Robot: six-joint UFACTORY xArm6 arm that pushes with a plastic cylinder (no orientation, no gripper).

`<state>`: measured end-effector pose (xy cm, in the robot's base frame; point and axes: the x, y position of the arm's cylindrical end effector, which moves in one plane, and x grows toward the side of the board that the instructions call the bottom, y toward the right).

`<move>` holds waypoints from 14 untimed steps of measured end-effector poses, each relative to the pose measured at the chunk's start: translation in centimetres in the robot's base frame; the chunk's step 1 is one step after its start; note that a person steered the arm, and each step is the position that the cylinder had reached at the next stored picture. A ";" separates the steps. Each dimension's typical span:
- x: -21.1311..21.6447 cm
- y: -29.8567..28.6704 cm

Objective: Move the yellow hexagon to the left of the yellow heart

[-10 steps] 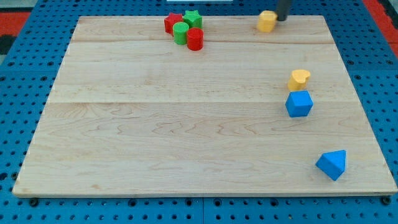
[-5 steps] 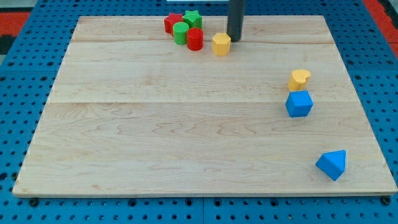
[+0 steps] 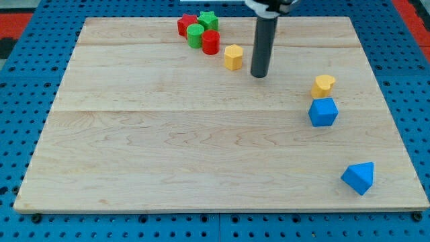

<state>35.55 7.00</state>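
**Hexagon shoved left; my tip now parted from it**

Over the last second the yellow hexagon [image 3: 233, 57] slid from the board's top edge toward the red and green cluster. My tip [image 3: 259, 74], a bare rod holding nothing, has moved to just right of it, not touching. The yellow heart [image 3: 323, 85] lies well to my tip's right, so the hexagon is already on its left side.

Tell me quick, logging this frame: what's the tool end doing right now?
No gripper: my tip holds nothing, apart from the yellow hexagon, just to its right and slightly lower in the view.
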 end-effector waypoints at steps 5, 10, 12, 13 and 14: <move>-1.2 -9.1; 10.3 -21.4; 10.2 -21.5; 8.3 -22.6; 7.0 -24.0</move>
<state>42.54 -16.95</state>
